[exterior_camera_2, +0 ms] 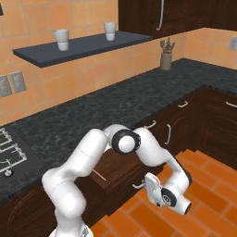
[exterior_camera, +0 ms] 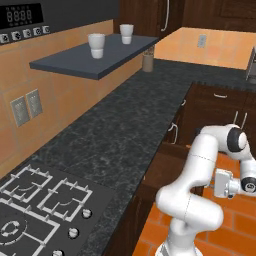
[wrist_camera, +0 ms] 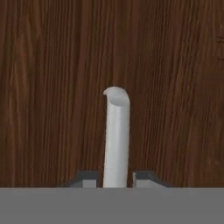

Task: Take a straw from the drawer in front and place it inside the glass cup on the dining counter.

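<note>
The dark brown drawer [exterior_camera_2: 121, 163] under the black worktop stands partly pulled out, and its plain wooden inside shows. A thin pale pink straw [exterior_camera_2: 98, 176] lies inside near the left end. My gripper [exterior_camera_2: 143, 186] is low in front of the drawer, at its pale curved handle [wrist_camera: 117, 135]. In the hand view the handle rises between my two fingertips [wrist_camera: 142, 178], which sit close against its sides, with the drawer front [wrist_camera: 52, 87] behind. The drawer [exterior_camera: 167, 167] also shows beside my arm in the left base view. The glass cup and the dining counter are out of view.
A black speckled worktop [exterior_camera: 115, 135] runs along the orange tiled wall, with a gas hob [exterior_camera: 35, 205] at the left. Two white cups [exterior_camera: 96, 45] stand on a dark shelf [exterior_camera_2: 83, 46]. A utensil holder [exterior_camera_2: 166, 59] sits in the corner. More dark cabinets [exterior_camera_2: 217, 125] stand to the right.
</note>
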Tool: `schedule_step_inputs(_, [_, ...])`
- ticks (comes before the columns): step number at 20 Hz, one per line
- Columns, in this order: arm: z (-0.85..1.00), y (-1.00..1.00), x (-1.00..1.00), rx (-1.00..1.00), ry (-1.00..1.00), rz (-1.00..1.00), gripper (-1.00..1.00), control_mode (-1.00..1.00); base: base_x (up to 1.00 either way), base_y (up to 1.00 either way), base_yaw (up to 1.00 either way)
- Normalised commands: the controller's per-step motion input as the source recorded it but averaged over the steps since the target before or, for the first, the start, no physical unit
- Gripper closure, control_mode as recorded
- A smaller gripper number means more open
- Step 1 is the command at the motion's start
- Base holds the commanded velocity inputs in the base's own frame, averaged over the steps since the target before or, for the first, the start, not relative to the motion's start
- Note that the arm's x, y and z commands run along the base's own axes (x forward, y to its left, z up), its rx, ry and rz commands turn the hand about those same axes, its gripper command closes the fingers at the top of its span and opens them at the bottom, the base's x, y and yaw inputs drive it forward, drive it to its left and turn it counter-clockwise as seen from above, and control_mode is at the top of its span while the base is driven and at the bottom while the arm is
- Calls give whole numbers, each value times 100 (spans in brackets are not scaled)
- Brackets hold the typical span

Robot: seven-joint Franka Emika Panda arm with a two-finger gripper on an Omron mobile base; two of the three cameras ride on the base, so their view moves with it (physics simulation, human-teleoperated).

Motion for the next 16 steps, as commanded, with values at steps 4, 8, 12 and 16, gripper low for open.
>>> schedule_step_inputs(4, [2,-30,-39,-2,22,-12,-100,-100,0,0,0])
schedule_step_inputs(8, [75,-6,-53,-4,6,-13,-100,-100,0,0,0])
schedule_step_inputs(12, [100,35,-31,-17,0,-10,-100,-100,0,0,0])
schedule_step_inputs(16, [100,77,0,-33,5,-5,-100,-100,0,0,0])
